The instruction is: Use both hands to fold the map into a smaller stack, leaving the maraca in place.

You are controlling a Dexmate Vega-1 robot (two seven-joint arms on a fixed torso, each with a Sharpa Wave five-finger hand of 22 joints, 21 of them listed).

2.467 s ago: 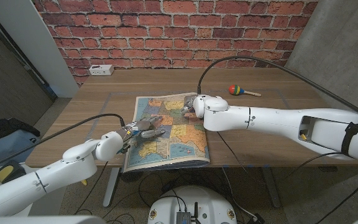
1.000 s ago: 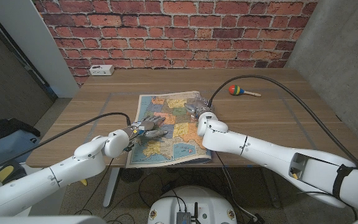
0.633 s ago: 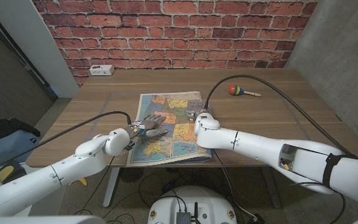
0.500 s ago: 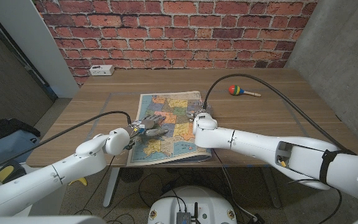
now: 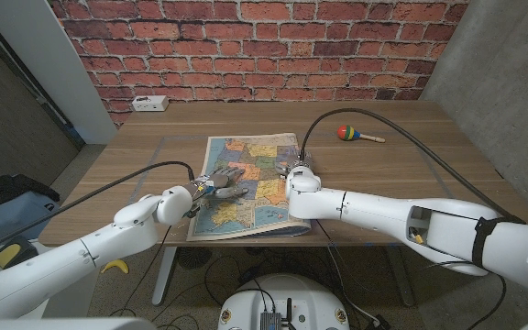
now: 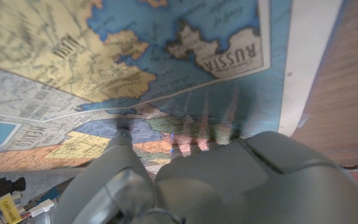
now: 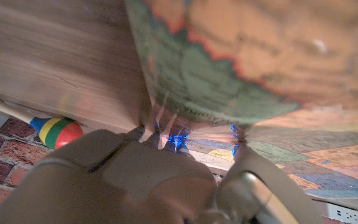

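Two robot hands rest on the map [image 5: 250, 188], which lies at centre frame on the desk [image 5: 401, 170], its near edge close to the desk's front edge. The left robot hand [image 5: 223, 185] presses down with fingers spread, holding nothing. The right robot hand [image 5: 298, 174], at the map's right edge, is open, not gripping. Judged thin, light and limp, the paper will likely crease easily; pinch an edge and steady the rest. The maraca [image 5: 357, 134] sits upper right, well apart.

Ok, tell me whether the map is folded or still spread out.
Spread: the map lies open on the table, both robot hands on it; its near edge lies close to the table's front.
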